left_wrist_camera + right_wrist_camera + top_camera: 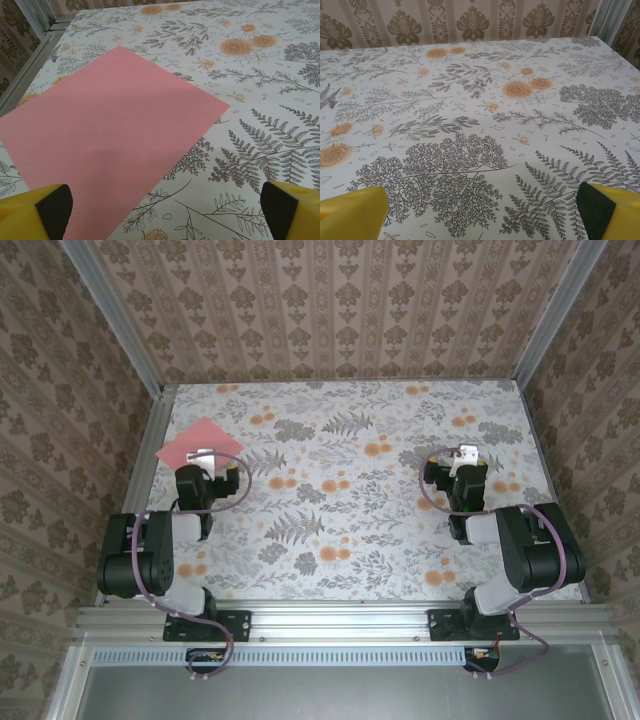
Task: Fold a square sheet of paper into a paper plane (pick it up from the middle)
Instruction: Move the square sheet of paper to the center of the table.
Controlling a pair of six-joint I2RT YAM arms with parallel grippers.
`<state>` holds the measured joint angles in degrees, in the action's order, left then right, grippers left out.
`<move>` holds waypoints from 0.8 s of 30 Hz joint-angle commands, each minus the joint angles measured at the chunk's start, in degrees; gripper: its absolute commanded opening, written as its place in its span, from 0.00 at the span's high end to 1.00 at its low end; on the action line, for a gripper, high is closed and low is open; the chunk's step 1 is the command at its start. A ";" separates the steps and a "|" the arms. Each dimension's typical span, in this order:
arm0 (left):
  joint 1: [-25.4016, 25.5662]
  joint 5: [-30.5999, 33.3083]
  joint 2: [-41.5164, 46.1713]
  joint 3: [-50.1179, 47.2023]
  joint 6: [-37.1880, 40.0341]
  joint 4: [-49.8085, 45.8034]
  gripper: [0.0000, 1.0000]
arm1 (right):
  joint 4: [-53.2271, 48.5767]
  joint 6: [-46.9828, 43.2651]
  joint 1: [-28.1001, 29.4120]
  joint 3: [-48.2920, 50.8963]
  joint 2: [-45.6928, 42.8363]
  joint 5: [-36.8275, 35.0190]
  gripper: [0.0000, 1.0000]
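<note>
From above, the square sheet of paper [197, 441] lies flat on the flowered tabletop [340, 525], turned corner-on, and the left hand [205, 456] hangs over its near corner, so most of the salmon-pink sheet sits just ahead of that hand. The right hand [466, 454] is well apart from the sheet, which lies far off to that hand's left. Patterned wallpaper [330, 300] closes in the tabletop on three sides, with aluminium rails at the corners. Through the left wrist camera the left hand stands spread wide, nothing between its fingers; the left finger's black pad [54, 212] hovers over the sheet's near edge, while the right finger's pad [279, 209] hangs over bare printed tabletop beside the sheet. The paper stretches ahead and to the left of the hand, smooth and uncreased, one corner pointing off to the right, with a soft shadow across its near half. The pads do not touch the paper. Through the right wrist camera the right hand is likewise spread wide and holds nothing: its yellow fingers [352, 212] sit far apart above the fern and orange-flower print, and the wallpapered wall rises beyond the tabletop's far edge ahead of the hand.
</note>
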<state>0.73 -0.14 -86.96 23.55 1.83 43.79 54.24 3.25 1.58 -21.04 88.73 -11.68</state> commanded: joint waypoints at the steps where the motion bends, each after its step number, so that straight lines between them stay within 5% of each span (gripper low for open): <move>1: 0.15 0.14 -0.17 0.97 1.07 0.86 0.00 | 2.32 0.89 -0.26 0.38 0.21 0.34 0.00; 6: 0.15 0.12 0.08 0.77 1.11 1.12 0.00 | 5.03 0.26 -0.11 1.76 0.14 1.50 0.00; 10: 0.12 -2.66 3.47 5.57 2.08 -10.14 0.01 | 3.69 -1.37 1.65 3.03 -4.20 -0.79 0.00; 16: 0.23 0.92 7.15 12.79 -4.42 -27.41 0.00 | -13.43 -2.93 7.00 -1.89 -15.57 -11.09 0.00; 24: -2.12 -1.28 4.86 31.45 -20.77 -56.79 0.00 | -48.54 17.30 7.27 -17.54 -21.38 -8.10 0.00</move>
<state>-0.19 0.21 -80.47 49.60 -10.85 1.61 24.58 11.38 8.64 -32.42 67.72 -19.97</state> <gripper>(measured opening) 0.999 0.999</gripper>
